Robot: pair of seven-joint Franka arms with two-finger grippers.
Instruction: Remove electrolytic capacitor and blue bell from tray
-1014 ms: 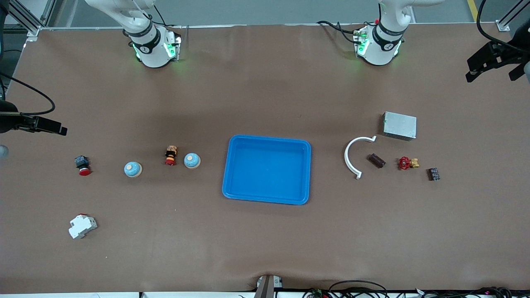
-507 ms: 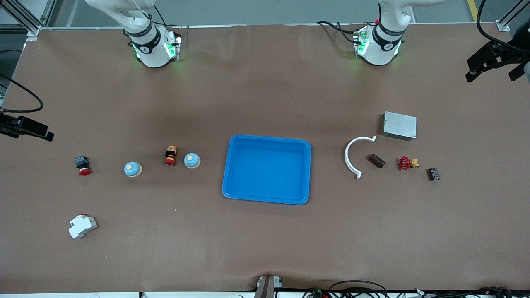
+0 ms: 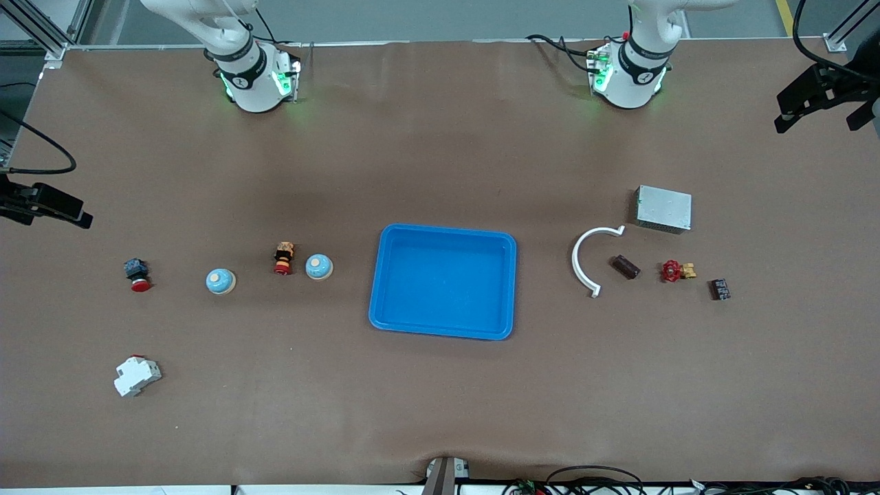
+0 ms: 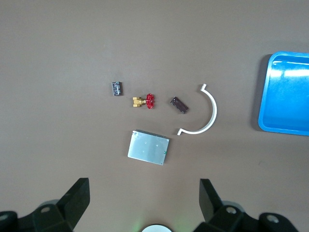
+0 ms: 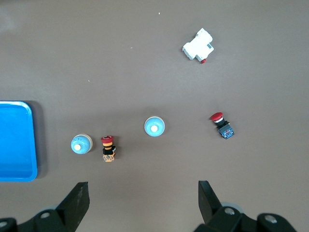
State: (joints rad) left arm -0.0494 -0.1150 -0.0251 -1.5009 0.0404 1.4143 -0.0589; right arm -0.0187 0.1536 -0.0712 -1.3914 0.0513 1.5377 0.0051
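The shallow bright-blue plastic tray [image 3: 443, 282] sits empty mid-table. Level with it on either side, 2 round blue bells [image 3: 319, 266] lie toward the right arm's end and the small dark cylindrical capacitor [image 3: 625, 267] toward the left arm's. Both removals look finished. The left gripper [image 4: 145, 200] and right gripper [image 5: 144, 200] hang spread wide high over the table ends, waiting; nothing more seems called for.
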